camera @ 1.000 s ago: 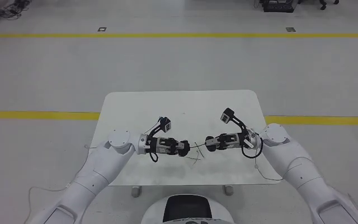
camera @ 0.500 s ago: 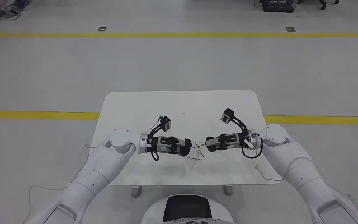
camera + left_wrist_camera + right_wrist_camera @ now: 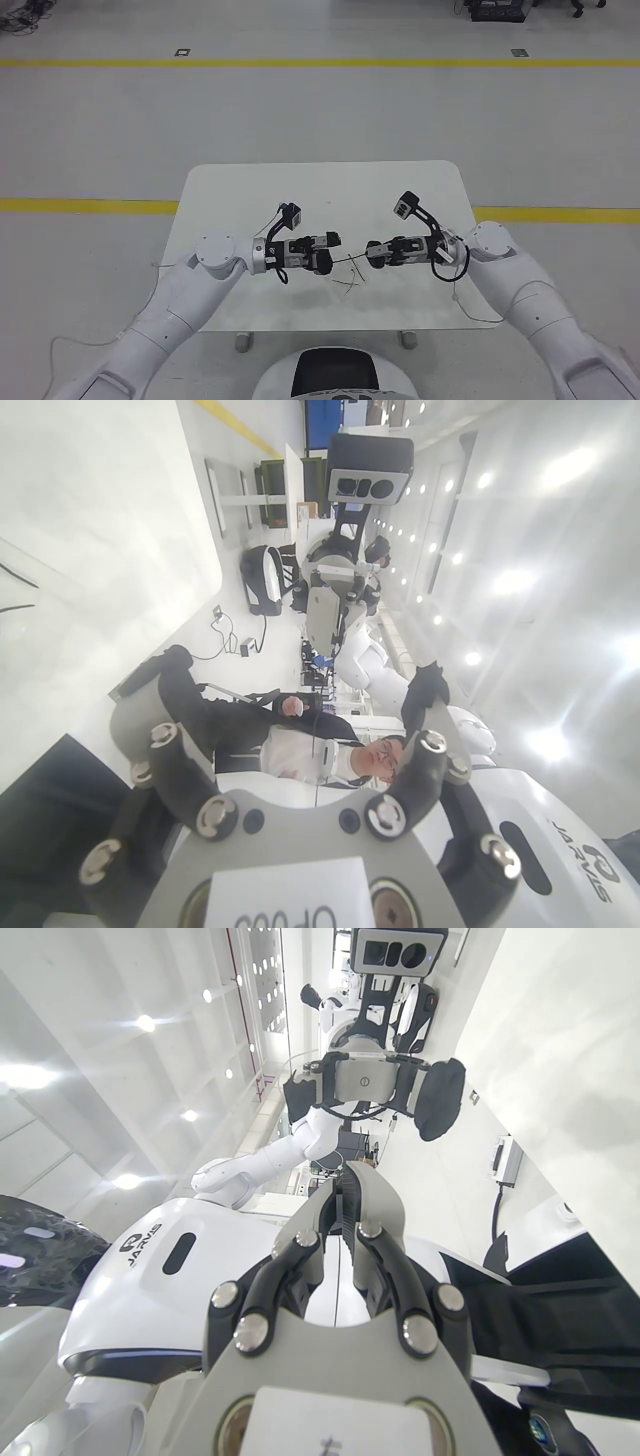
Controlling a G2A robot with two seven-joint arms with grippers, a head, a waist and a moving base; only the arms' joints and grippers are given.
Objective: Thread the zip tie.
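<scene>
Zip tie (image 3: pixel 351 259) held over the desk (image 3: pixel 320 190).
Right pincer (image 3: pixel 368 252) pinches it; left pincer (image 3: pixel 333 252), spread, faces it close by.

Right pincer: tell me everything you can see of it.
The right pincer has two grey metal fingers on black links with silver bolts, with ribbed black pads inside. Its jaws are shut on a thin dark zip tie, which sticks out past its tips. It is over the front half of the white table, touching nothing else visible.
</scene>
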